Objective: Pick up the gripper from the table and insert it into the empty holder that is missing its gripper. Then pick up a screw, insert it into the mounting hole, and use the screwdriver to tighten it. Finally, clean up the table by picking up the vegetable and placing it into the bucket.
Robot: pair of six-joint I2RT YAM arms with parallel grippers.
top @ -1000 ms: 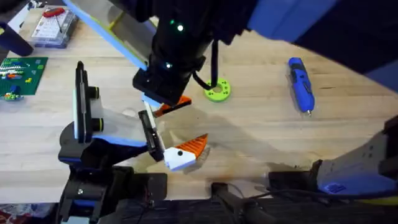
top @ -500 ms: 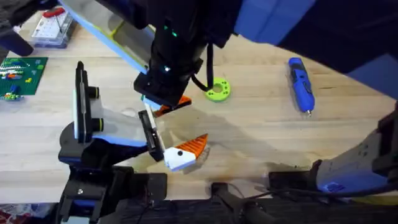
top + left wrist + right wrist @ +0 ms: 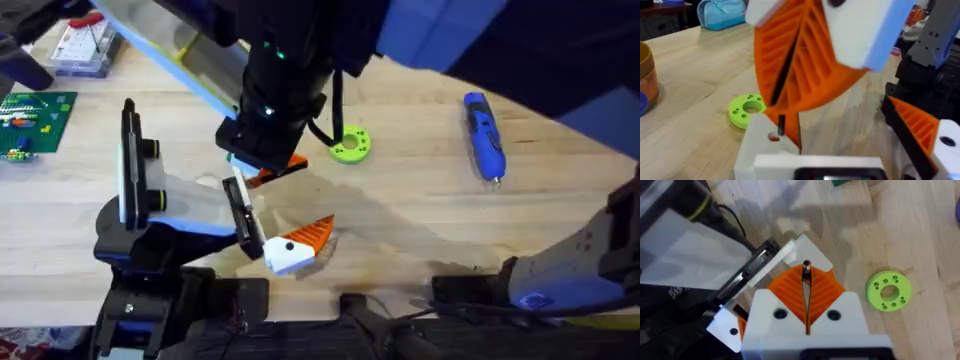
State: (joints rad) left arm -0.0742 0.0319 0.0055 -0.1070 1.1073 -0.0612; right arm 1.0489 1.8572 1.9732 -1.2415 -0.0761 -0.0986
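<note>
Screw (image 3: pixel 806 266): pinched upright at the pad tips of the right gripper (image 3: pixel 806 277), whose fingers were closed on it. It hung just above the mounting hole (image 3: pixel 774 136) in the white finger block.
Left gripper (image 3: pixel 270 232): fingers apart, holding nothing.
Screwdriver (image 3: pixel 484 135): lay on the desk (image 3: pixel 420 210), well apart.
Hazard, judged: the narrow grip might let the screw tilt, miss the hole and drop.

The table (image 3: pixel 420 200) is pale wood with plank grain. The screwdriver (image 3: pixel 484 136) is bright blue. The flat ring (image 3: pixel 350 146) is lime green. The right gripper (image 3: pixel 806 282) has white fingers with orange ribbed pads (image 3: pixel 822 291). A circuit board (image 3: pixel 30 118) is green.
</note>
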